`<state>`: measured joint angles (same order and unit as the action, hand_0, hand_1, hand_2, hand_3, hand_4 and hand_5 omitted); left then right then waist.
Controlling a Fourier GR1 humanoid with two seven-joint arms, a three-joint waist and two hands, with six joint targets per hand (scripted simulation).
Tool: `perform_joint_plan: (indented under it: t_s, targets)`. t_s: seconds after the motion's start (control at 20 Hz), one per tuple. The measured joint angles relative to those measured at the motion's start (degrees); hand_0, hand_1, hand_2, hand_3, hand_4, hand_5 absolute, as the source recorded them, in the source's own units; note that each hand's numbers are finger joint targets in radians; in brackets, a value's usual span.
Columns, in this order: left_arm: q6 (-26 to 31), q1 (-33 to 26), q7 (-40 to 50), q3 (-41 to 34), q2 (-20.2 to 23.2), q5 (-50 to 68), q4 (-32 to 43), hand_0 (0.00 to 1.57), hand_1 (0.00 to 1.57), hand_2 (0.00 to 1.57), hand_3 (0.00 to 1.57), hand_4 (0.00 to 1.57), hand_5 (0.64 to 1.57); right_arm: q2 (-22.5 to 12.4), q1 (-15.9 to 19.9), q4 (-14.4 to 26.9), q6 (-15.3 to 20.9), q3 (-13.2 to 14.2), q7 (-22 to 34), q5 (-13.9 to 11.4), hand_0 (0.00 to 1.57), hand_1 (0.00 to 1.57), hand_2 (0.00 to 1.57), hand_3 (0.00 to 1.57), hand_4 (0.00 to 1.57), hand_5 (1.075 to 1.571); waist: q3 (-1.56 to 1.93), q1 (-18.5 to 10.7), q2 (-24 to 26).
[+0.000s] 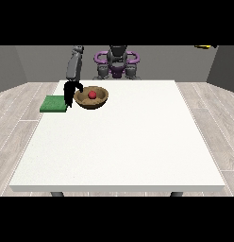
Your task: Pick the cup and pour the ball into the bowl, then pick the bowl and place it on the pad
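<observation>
Front view: red ball (pixel 92 94) inside brown bowl (pixel 91 98)

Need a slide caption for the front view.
Hand at the bowl's rim, red ball inside, green pad alongside.

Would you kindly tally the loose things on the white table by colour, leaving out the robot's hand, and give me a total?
Red: 1, the ball
Brown: 1, the bowl holding it
Green: 1, the pad
Total: 3

Grey robot (pixel 117 61) w/ purple rings, black hand (pixel 70 92).
</observation>
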<state>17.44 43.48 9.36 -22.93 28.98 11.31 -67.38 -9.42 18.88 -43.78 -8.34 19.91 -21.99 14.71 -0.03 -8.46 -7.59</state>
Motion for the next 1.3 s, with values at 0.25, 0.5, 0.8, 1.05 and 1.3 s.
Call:
perform_joint_plan:
  t_s: [0.25,0.5,0.8,1.05,1.3]
  targets:
    - [1.1,-1.4,1.0,-0.8,1.6,2.1,-2.5,0.00,0.00,0.00,0.00,1.01,1.539,-0.1,0.2,2.0,-2.0,0.1,-4.7,0.4,0.00,0.00,0.00,0.00,0.47,1.548,-1.01,-0.3,-0.7]
    - [1.6,-0.8,2.2,-1.3,3.1,3.5,-4.1,0.00,0.00,0.00,0.00,1.02,1.538,0.2,0.4,1.8,-0.7,0.0,-6.3,0.1,0.00,0.00,0.00,0.00,0.43,1.546,-1.61,-0.9,-1.8]
    - [3.0,-2.2,2.6,-2.4,4.9,5.3,-4.2,0.00,0.00,0.00,0.00,1.02,1.540,1.4,2.4,3.9,1.5,-0.7,-6.4,-0.5,0.00,0.00,0.00,0.00,0.48,1.547,-0.86,-0.9,-1.8]
    - [3.5,-1.7,3.4,-3.2,6.1,6.9,-5.1,0.00,0.00,0.00,0.00,1.02,1.536,0.9,2.5,4.7,5.7,0.5,-6.9,-0.5,1.57,1.57,1.57,0.79,0.84,1.487,-1.48,-1.4,-2.7]
    - [4.6,-0.6,3.1,-4.4,7.2,8.7,-5.4,0.00,0.00,0.00,0.00,1.09,1.514,1.0,-0.2,1.3,9.9,-0.2,-9.5,-1.7,1.57,1.57,1.57,1.53,0.93,1.511,-2.21,-3.3,-4.6]
